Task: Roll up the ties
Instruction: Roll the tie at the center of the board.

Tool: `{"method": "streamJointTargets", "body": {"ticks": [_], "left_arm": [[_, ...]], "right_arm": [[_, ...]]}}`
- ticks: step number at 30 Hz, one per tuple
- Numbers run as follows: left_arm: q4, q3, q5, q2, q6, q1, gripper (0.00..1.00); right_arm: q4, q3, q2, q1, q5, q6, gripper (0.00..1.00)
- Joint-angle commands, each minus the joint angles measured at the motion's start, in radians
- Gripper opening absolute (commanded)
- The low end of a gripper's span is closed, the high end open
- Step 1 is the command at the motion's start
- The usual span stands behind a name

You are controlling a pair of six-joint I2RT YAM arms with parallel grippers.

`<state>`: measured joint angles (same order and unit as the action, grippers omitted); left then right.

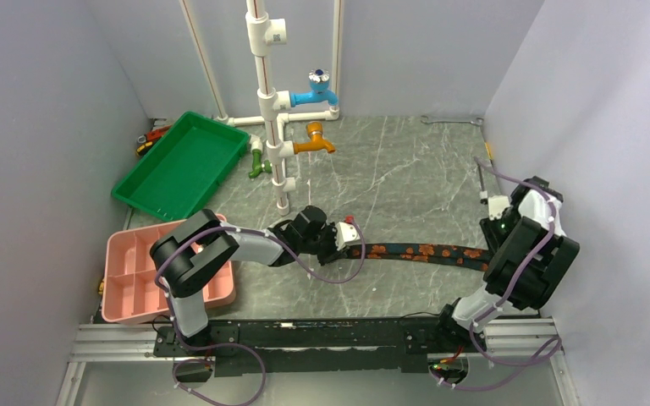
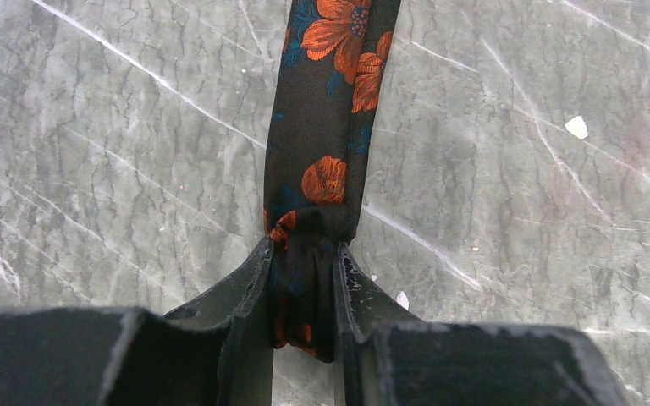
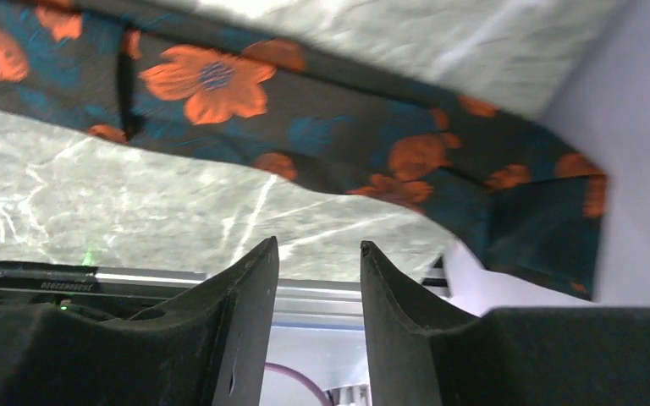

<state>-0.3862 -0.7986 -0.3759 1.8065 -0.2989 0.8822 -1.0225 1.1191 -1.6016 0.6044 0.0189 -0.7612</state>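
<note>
The tie [image 1: 415,251] is a long black strip with orange flowers, stretched flat across the table between my two arms. My left gripper [image 1: 349,239] is shut on its narrow end. In the left wrist view the fabric [image 2: 317,127] is bunched between the fingers of that gripper [image 2: 303,249] and runs straight away from it. In the right wrist view my right gripper [image 3: 318,245] stands open with nothing between its fingers. The tie's wide pointed end [image 3: 322,144] lies just beyond its fingertips, beside the right wall. In the top view the right arm hides its own fingers.
A green tray [image 1: 182,161] sits at the back left and a pink compartment box [image 1: 148,275] at the near left. A white pipe stand [image 1: 271,110] with blue, orange and green taps rises behind the left gripper. A wrench [image 1: 453,121] lies at the back. Walls close in on both sides.
</note>
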Motion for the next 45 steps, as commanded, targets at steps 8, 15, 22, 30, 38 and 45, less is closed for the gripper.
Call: {"method": "streamJointTargets", "body": {"ticks": [8, 15, 22, 30, 38, 45], "left_arm": [[0.273, 0.047, 0.071, 0.054, 0.005, -0.060, 0.03], [0.294, 0.043, 0.080, 0.029, -0.009, -0.069, 0.03], [0.288, 0.049, 0.099, 0.003, -0.021, -0.068, 0.03], [0.301, 0.044, 0.102, -0.012, -0.034, -0.057, 0.04], [0.324, 0.027, 0.094, -0.005, -0.048, -0.049, 0.07], [0.318, 0.030, 0.084, 0.006, -0.053, -0.048, 0.08]], "right_arm": [[0.260, -0.001, -0.209, -0.045, 0.052, 0.027, 0.40], [0.304, 0.150, -0.339, -0.166, 0.021, -0.014, 0.42], [0.234, 0.171, -0.316, -0.165, 0.019, -0.057, 0.44], [-0.043, 0.262, -0.075, -0.194, -0.403, 0.110, 0.63], [0.106, 0.064, 0.014, -0.404, -0.935, 0.606, 0.56], [0.492, -0.148, -0.031, -0.672, -1.031, 0.972, 0.46]]}}
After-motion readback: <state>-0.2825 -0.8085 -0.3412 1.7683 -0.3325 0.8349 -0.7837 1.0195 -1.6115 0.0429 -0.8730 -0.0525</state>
